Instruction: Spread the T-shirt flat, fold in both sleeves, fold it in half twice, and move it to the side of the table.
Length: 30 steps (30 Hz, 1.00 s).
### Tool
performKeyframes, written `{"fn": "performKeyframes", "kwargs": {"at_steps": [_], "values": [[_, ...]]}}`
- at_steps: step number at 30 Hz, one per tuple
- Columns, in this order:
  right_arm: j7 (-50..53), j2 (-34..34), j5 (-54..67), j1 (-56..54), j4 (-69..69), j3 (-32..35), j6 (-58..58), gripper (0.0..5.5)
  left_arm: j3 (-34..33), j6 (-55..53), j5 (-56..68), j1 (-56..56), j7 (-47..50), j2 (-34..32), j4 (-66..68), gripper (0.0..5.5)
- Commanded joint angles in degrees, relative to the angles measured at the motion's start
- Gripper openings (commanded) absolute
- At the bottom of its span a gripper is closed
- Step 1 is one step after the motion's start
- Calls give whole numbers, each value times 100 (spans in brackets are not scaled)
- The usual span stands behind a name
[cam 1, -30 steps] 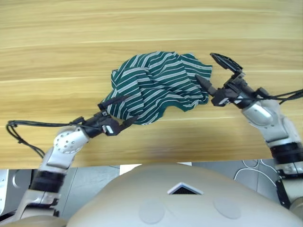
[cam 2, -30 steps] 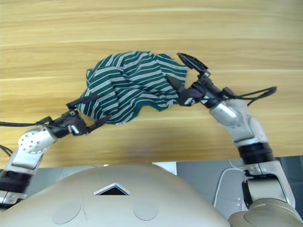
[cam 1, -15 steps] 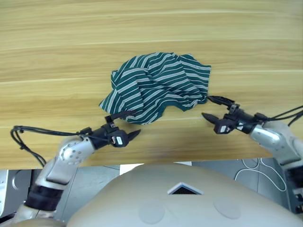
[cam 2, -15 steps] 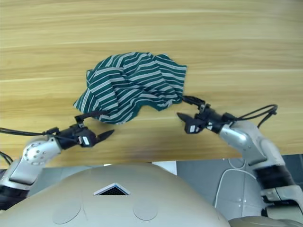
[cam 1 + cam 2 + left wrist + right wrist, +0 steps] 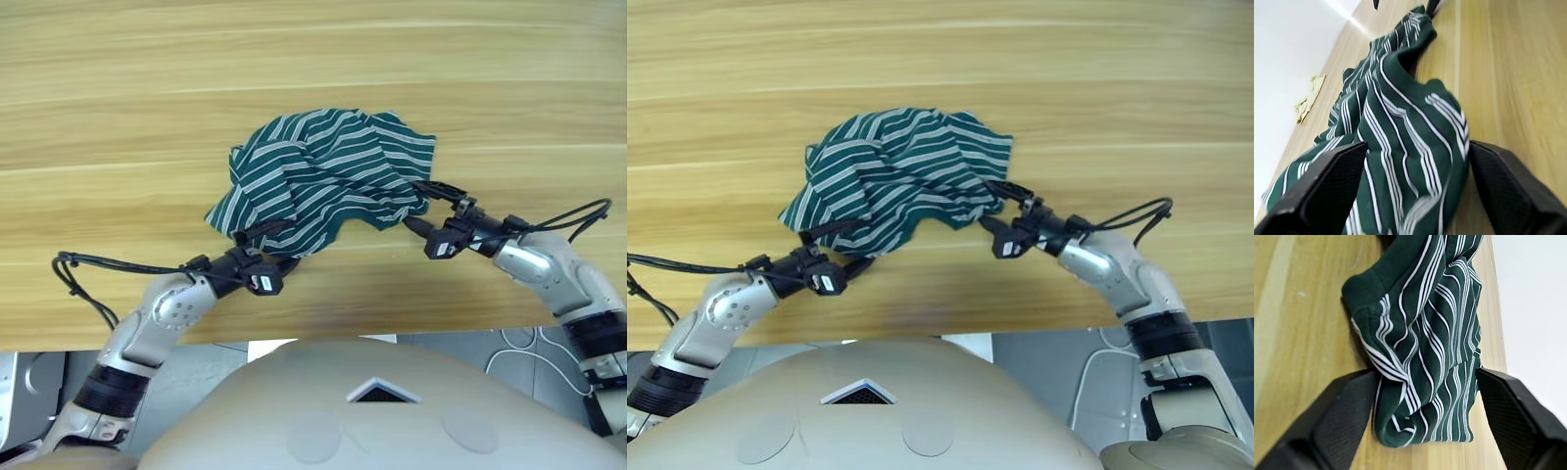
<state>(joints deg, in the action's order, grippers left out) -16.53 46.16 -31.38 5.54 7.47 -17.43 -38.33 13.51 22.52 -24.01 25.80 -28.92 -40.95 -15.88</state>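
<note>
Left eye view: a crumpled green-and-white striped T-shirt [image 5: 323, 176] lies in the middle of the wooden table [image 5: 147, 78], with the left gripper [image 5: 278, 246] at its near left edge and the right gripper [image 5: 420, 204] at its right edge, both with fingers spread wide and cloth between them.

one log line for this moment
T-shirt: crumpled on table | left end effector: open around its near-left edge | right end effector: open around its right edge
</note>
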Motion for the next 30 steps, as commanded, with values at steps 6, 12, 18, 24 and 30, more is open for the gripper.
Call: {"fn": "performKeyframes", "kwargs": {"at_steps": [6, 12, 18, 24, 30], "values": [[-268, 59, -356, 40, 535, -364, 103, 245, -169, -509, -419, 178, -45, -215, 293, 375], [-209, 326, -309, 143, 676, -197, 185, 136, 211, -325, -385, -46, -89, -97, 475, 375], [-198, 546, -192, 282, 646, -5, 205, 75, 403, -248, -365, -125, -60, -78, 553, 334], [-157, 522, -225, 113, 820, 51, 264, 75, 494, -197, -401, -134, 15, -74, 659, 218], [-185, 236, -404, -199, 1000, -314, 126, 75, 600, -123, -376, -191, 54, -90, 727, 109]]}}
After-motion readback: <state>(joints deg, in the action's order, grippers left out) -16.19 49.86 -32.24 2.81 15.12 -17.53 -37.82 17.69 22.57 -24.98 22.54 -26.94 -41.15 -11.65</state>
